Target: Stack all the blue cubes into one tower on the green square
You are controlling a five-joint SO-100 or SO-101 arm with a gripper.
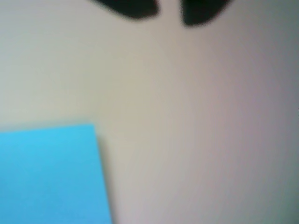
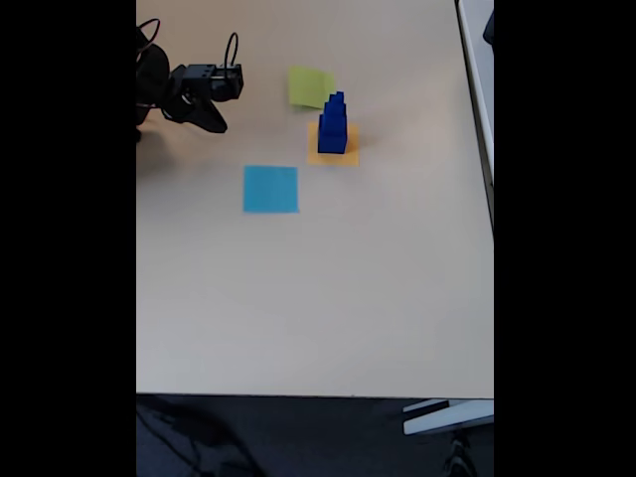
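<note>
Standing stacked on the orange square (image 2: 333, 151), blue cubes (image 2: 333, 127); jaws seemingly slightly spread.

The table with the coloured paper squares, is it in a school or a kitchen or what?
Probably an office or lab desk set up for robot practice. The pale table holds just a small robot arm, paper squares like the light blue square, and a tower of blue cubes. Cables trail below its edge.
</note>
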